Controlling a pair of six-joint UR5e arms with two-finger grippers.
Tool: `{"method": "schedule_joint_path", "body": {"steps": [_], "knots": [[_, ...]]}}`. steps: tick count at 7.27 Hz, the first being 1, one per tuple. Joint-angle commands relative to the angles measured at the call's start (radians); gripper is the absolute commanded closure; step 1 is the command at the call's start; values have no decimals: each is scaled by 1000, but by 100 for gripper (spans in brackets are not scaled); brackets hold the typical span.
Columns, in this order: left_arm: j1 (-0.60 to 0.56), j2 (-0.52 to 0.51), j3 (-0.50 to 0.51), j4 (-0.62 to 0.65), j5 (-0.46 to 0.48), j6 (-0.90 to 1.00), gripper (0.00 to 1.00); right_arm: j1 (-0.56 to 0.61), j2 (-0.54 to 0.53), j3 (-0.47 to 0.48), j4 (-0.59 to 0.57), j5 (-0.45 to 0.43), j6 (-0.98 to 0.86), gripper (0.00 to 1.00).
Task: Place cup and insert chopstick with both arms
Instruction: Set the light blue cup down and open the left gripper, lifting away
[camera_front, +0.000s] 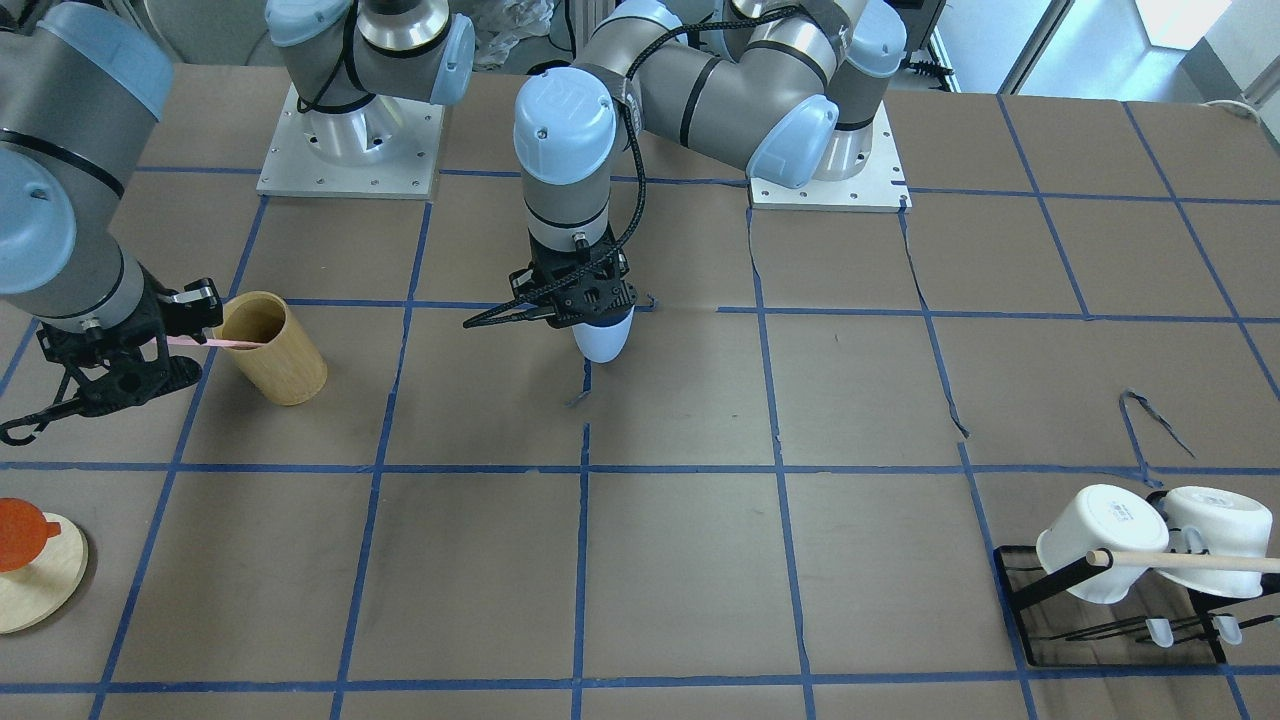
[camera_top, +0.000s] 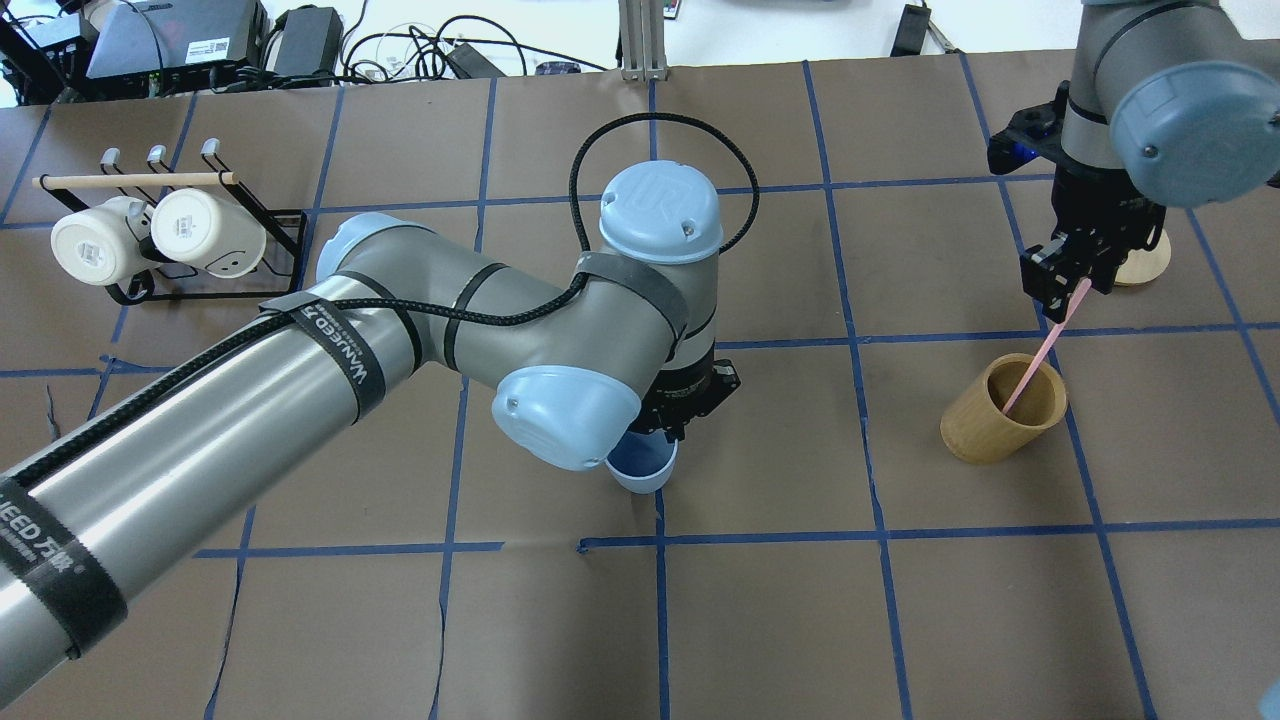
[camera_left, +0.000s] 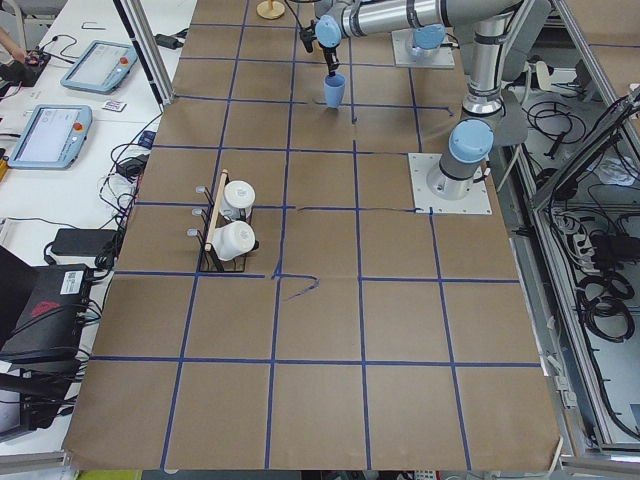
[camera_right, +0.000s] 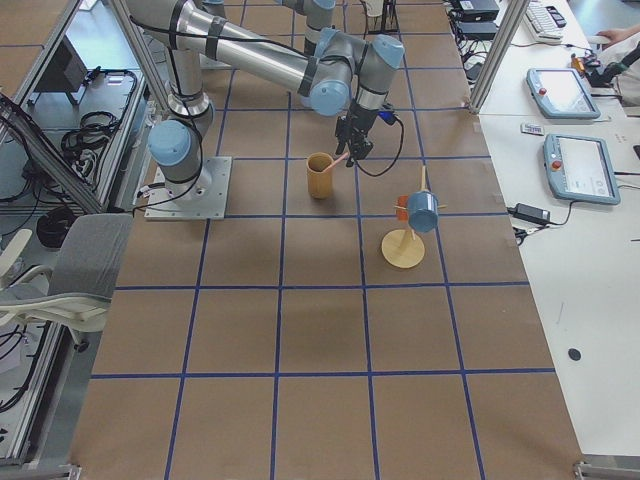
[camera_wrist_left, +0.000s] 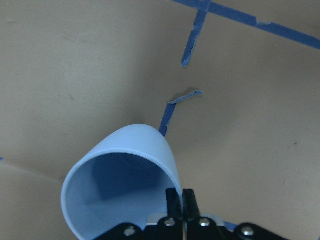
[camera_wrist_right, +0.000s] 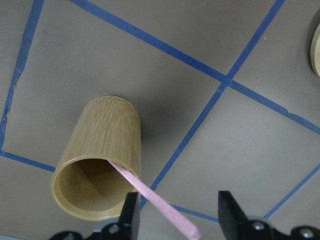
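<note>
Mid-table, left gripper (camera_front: 597, 312) is clamped on the rim of the upright blue cup (camera_front: 603, 342). Right gripper (camera_wrist_right: 177, 205) stands wide apart; the pink chopstick (camera_wrist_right: 145, 192) passes between its fingers, tip inside the bamboo holder (camera_wrist_right: 107, 135), at 3 o'clock from the cup seen from overhead. Paper-covered table (camera_front: 680, 560), blue tape grid; mug rack (camera_top: 290, 225) at 10 o'clock.

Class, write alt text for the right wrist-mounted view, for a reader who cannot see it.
A pink chopstick leans into a bamboo cup on brown paper crossed by blue tape, seen between the spread fingers of the right gripper.
</note>
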Motion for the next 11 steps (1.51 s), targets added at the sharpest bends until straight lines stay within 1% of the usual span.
{"method": "schedule_joint_path", "body": {"steps": [1,2,3,4,5,6,7,8,9,10,11], "knots": [[0,-22,-1,49,-29,-5,100,0,-7,2,32,1,0,52],[0,-25,-3,51,-26,-5,100,0,-7,2,46,1,0,56],[0,-31,-1,51,-18,-5,71,0,-7,2,64,1,0,65],[0,-33,2,52,-15,-1,1,0,-7,0,71,2,0,75],[0,-30,14,53,-16,-1,0,0,-7,-1,74,1,0,90],[15,-4,37,53,-15,25,0,0,-8,-7,97,2,0,94],[61,13,92,37,-21,77,0,0,-8,-9,97,24,0,94],[130,30,159,-36,-27,126,0,0,-8,-17,101,28,0,93],[177,62,233,-144,-30,270,0,0,-8,-20,109,27,0,49],[231,120,296,-309,-45,452,0,0,-8,-29,101,22,-7,19],[320,166,340,-370,-37,569,0,0,-8,-62,98,25,-9,3]]}}
